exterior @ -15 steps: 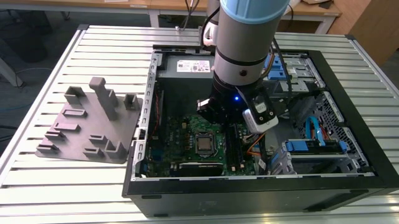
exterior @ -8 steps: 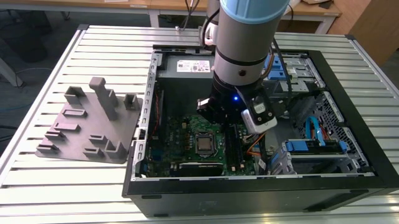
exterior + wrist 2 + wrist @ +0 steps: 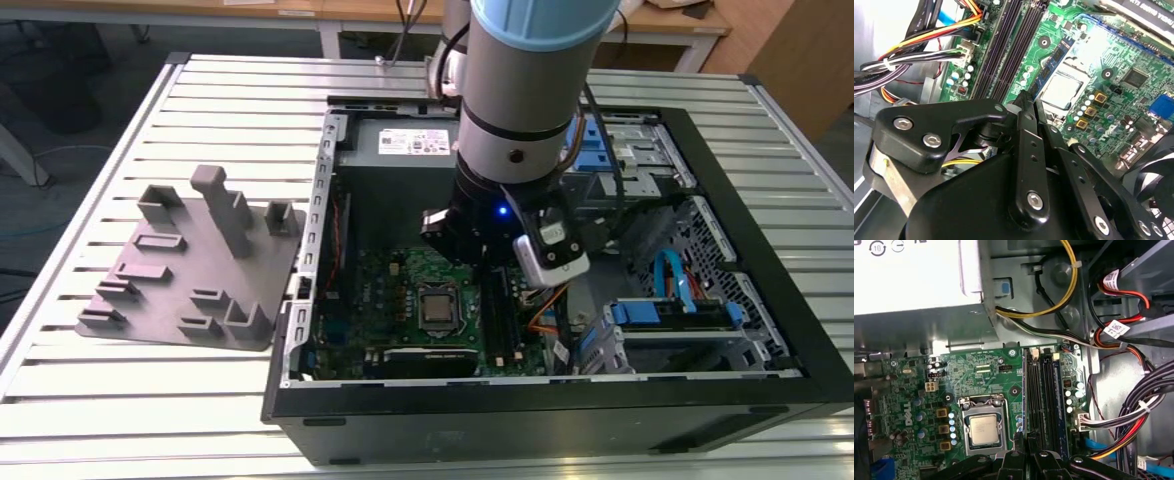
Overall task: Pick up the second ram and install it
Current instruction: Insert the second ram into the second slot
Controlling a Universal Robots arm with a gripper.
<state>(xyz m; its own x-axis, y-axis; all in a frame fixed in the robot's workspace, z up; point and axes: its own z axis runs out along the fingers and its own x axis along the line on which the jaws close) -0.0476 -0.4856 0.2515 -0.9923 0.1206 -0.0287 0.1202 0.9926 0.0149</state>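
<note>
The fingers (image 3: 1026, 107) are pinched narrow on the second ram (image 3: 1022, 100), its thin edge held just above the memory slots (image 3: 1041, 395) beside the processor (image 3: 983, 430). A tilted stick risks jamming or bending against the slot.
</note>
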